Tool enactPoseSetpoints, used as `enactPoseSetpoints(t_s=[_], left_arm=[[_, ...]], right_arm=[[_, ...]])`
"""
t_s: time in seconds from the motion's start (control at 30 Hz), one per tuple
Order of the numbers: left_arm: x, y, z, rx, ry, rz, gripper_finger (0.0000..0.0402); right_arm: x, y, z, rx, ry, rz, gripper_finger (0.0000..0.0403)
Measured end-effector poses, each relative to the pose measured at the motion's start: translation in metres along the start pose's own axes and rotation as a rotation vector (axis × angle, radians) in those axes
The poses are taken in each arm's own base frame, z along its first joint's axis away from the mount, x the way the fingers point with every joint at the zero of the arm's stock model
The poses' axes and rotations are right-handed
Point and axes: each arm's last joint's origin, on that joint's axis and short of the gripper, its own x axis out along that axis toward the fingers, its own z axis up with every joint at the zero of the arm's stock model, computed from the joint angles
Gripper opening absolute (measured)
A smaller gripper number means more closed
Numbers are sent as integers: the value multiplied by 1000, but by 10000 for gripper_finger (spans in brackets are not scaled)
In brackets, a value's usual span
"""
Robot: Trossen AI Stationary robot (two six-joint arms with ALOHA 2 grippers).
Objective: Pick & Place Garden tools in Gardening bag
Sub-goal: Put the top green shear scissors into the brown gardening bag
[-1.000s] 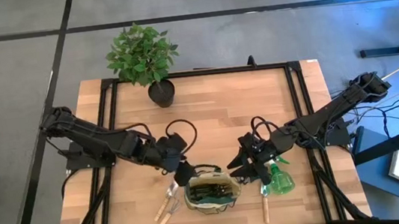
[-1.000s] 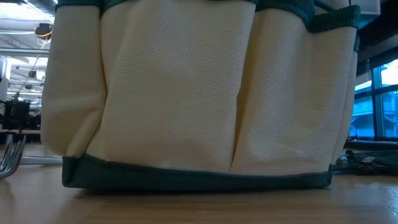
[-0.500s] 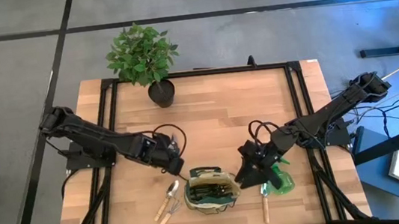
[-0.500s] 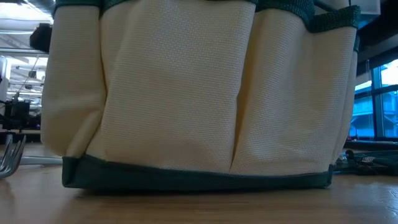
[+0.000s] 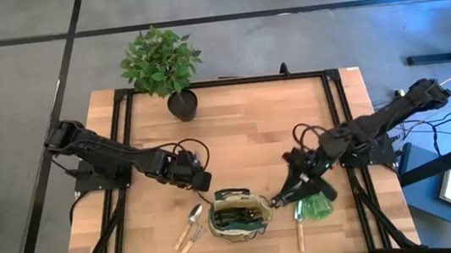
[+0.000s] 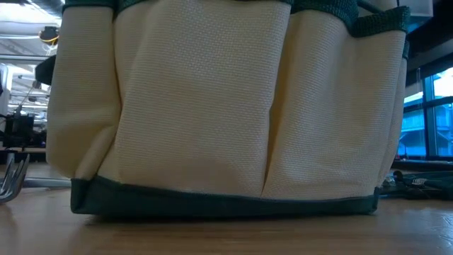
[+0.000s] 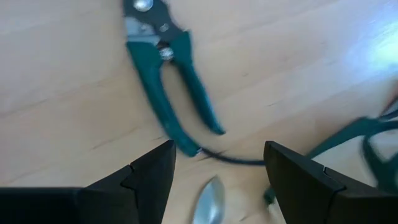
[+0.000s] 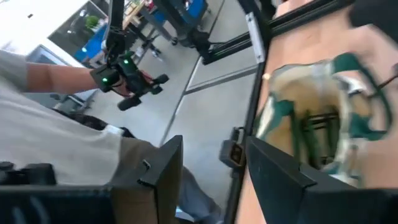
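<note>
Gardening bag (image 5: 239, 213): stands upright near the tabletop's front edge, about midway across, with dark tools inside it. In the low view its tan fabric wall (image 6: 212, 106) with green trim fills nearly the whole picture.
Left hand (image 5: 201, 181): just behind and to the left of the bag, above the tabletop (image 5: 242, 124). In its wrist view its two dark fingers (image 7: 149, 180) stand well apart with nothing between them.
Pruners (image 7: 165, 68): green-handled, lying flat on the wood ahead of the left hand; seen clearly only in the left wrist view.
Trowel and fork (image 5: 188, 230): wooden-handled, lying side by side on the tabletop just left of the bag. A metal spoon-shaped tip (image 7: 210, 200) shows between the left fingers.
Right hand (image 5: 285, 198): just beside the bag's right rim, pointing nearly level out past it. Its fingers (image 8: 165, 180) are parted and hold nothing.
Spray bottle (image 5: 318, 207): green, lying on the tabletop right of the bag, just beside the right hand.
Third wooden-handled tool (image 5: 299, 229): lies beside the bottle, handle toward the front edge.
Potted plant (image 5: 162, 65): at the tabletop's back edge, well apart from the bag.
Person (image 8: 56, 143): light sleeve visible beyond the tabletop in the right wrist view.
Writing: none readable on any item.
</note>
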Motion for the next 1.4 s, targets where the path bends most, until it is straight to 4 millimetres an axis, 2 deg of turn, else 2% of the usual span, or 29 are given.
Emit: enactPoseSetpoints(t_s=[0.27, 0.53, 0.73, 0.93, 1.2, 1.3, 1.4], left_arm=[[0, 0, 1, -61, -4, -1, 239], [2, 1, 14, -99, -5, 8, 239], [16, 16, 12, -92, 48, 54, 239], [11, 6, 9, 178, 167, -50, 239], [-20, -28, 19, 509, 255, -270, 239], [-32, -33, 21, 772, 216, -277, 239], [-41, -29, 22, 1081, 220, -223, 239]], right_arm=[[-36, -2, 15, -52, -137, -65, 176], [-42, -7, 19, -64, -163, -96, 176], [-41, -9, 17, -72, -141, -116, 176], [-41, -12, 14, -59, -103, -140, 176], [-41, -13, 13, -56, -96, -145, 176], [-42, -13, 14, -54, -99, -149, 176], [-42, -15, 14, -56, -105, -158, 176]])
